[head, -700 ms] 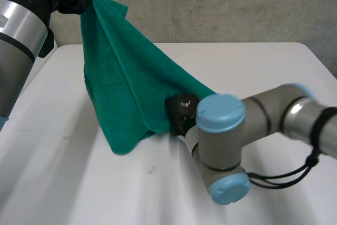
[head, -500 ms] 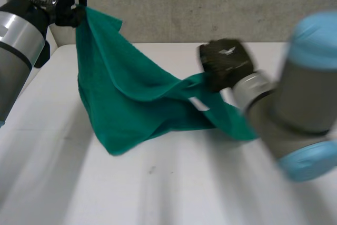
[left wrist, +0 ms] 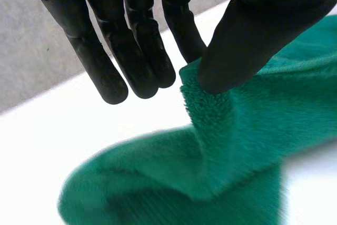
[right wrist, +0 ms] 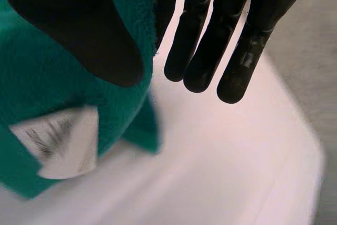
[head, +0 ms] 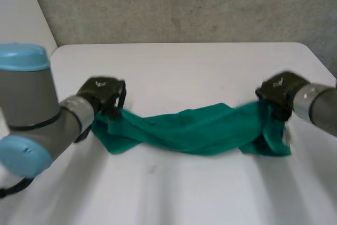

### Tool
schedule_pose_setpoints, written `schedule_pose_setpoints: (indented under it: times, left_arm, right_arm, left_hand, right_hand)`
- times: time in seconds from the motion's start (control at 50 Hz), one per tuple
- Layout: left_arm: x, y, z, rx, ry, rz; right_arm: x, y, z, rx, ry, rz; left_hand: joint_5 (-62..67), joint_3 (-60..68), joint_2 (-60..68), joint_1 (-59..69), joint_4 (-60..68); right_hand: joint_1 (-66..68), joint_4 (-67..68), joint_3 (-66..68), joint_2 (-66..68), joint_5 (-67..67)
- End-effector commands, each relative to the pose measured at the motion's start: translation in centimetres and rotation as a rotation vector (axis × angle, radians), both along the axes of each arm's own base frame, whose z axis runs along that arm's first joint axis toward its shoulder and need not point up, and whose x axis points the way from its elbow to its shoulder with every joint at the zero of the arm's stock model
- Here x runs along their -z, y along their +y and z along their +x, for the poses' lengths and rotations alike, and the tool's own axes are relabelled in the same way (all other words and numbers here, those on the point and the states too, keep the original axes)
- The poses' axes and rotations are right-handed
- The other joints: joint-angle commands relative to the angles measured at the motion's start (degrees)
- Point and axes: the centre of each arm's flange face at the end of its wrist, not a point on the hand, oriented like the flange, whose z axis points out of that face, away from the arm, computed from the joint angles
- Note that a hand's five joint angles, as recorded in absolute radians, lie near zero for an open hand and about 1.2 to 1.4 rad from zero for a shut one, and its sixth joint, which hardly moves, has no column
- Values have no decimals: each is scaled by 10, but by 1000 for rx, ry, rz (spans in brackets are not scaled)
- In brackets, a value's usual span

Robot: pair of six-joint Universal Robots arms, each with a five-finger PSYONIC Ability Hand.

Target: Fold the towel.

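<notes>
- The white counter [head: 184, 61] spreads out in front of me, with a grey wall [head: 184, 3] along its far edge.
- The green towel [head: 195, 130] is bunched into a long twisted band that runs left to right across the middle of the counter, between my two hands. It sits low, and I cannot tell whether its middle rests on the counter or hangs just above it.
- My left arm [head: 31, 119] comes in from the near left, and my right arm [head: 316, 106] comes in from the right edge.
- My left hand [head: 102, 92] is at the towel's left end. In the left wrist view my thumb [left wrist: 253, 30] presses a folded edge of the towel against the nearest finger, so that end is pinched. The other fingers [left wrist: 131, 40] reach out straight beside it and are off the cloth.
- My right hand [head: 279, 90] is at the towel's right end, where a short tail of cloth droops below it. In the right wrist view my thumb [right wrist: 73, 30] lies over the cloth and clamps it against the finger behind, while the rest of the fingers [right wrist: 231, 40] stretch out free over the bare counter.
- A small white label [right wrist: 63, 140] is sewn to the towel just beneath my right thumb.
</notes>
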Motion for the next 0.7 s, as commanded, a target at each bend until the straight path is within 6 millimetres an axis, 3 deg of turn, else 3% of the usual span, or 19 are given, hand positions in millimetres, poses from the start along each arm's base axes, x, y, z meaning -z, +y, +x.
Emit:
schedule_pose_setpoints:
  times: [0.02, 0.04, 0.06, 0.08, 0.1, 0.18, 0.22, 0.26, 0.3, 0.36, 0.4, 0.44, 0.46, 0.5, 0.54, 0.58, 0.62, 0.64, 0.7]
  left_arm:
    - [-106, -68, -18, -113, 157, -486]
    - [-123, -71, -18, -131, 189, -551]
    - [-142, -72, -18, -147, 223, -617]
    - [-159, -71, -17, -162, 256, -679]
    - [-191, -68, -14, -188, 317, -793]
    - [-238, -53, -4, -228, 432, -982]
    - [-239, -47, -3, -227, 443, -995]
    - [-225, -42, -2, -223, 416, -949]
    - [-211, -39, -2, -220, 394, -907]
    - [-174, -31, -1, -213, 333, -802]
    - [-142, -23, 0, -202, 282, -715]
    - [-122, -16, 2, -198, 249, -659]
    - [-112, -13, 3, -195, 233, -631]
    - [-78, -3, 7, -186, 179, -542]
    - [-56, 4, 9, -178, 143, -479]
    - [-23, 17, 11, -160, 90, -388]
    - [-12, 22, 11, -151, 72, -358]
    - [20, 35, 7, -116, 21, -268]
    - [45, 44, 2, -88, -19, -200]
  right_arm:
    - [-96, -75, 10, 157, -240, -536]
    - [-111, -79, 12, 160, -275, -602]
    - [-139, -84, 14, 161, -347, -730]
    - [-151, -86, 14, 160, -380, -788]
    - [-162, -87, 14, 157, -414, -843]
    - [-218, -70, 11, 119, -547, -1086]
    - [-235, -54, 8, 97, -575, -1148]
    - [-230, -49, 9, 74, -565, -1126]
    - [-208, -50, 15, 22, -532, -1040]
    - [-182, -50, 17, -7, -497, -932]
    - [-149, -50, 18, -14, -450, -786]
    - [-138, -49, 16, -10, -432, -734]
    - [-106, -42, 15, -3, -383, -579]
    - [-97, -39, 14, 1, -368, -530]
    - [-52, -30, 12, 13, -294, -343]
    - [-30, -27, 11, 14, -263, -263]
    - [1, -24, 10, 6, -221, -169]
    - [10, -23, 10, 7, -206, -142]
    - [46, -22, 5, 15, -158, -37]
  left_hand:
    - [145, 117, 113, 158, 115]
    - [145, 117, 113, 158, 115]
    - [145, 117, 113, 158, 115]
    - [145, 117, 113, 158, 115]
    - [145, 117, 113, 158, 115]
    - [145, 117, 113, 158, 115]
    - [145, 117, 113, 158, 115]
    - [145, 117, 113, 158, 115]
    - [145, 117, 113, 158, 115]
    - [145, 117, 113, 158, 115]
    - [145, 117, 113, 158, 115]
    - [145, 117, 113, 158, 115]
    - [145, 117, 113, 158, 115]
    - [145, 117, 113, 158, 115]
    - [145, 117, 113, 158, 115]
    - [145, 117, 113, 158, 115]
    - [145, 117, 113, 158, 115]
    - [145, 117, 113, 158, 115]
    - [145, 117, 113, 158, 115]
  right_hand:
    - [243, 118, 123, 128, 133]
    - [243, 118, 123, 128, 133]
    - [243, 118, 123, 128, 133]
    - [243, 118, 123, 128, 133]
    - [243, 118, 123, 128, 133]
    - [243, 118, 123, 128, 133]
    - [243, 118, 123, 128, 133]
    - [243, 118, 123, 128, 133]
    - [243, 118, 123, 128, 133]
    - [243, 118, 123, 128, 133]
    - [243, 118, 123, 128, 133]
    - [243, 118, 123, 128, 133]
    - [243, 118, 123, 128, 133]
    - [243, 118, 123, 128, 133]
    - [243, 118, 123, 128, 133]
    - [243, 118, 123, 128, 133]
    - [243, 118, 123, 128, 133]
    - [243, 118, 123, 128, 133]
    - [243, 118, 123, 128, 133]
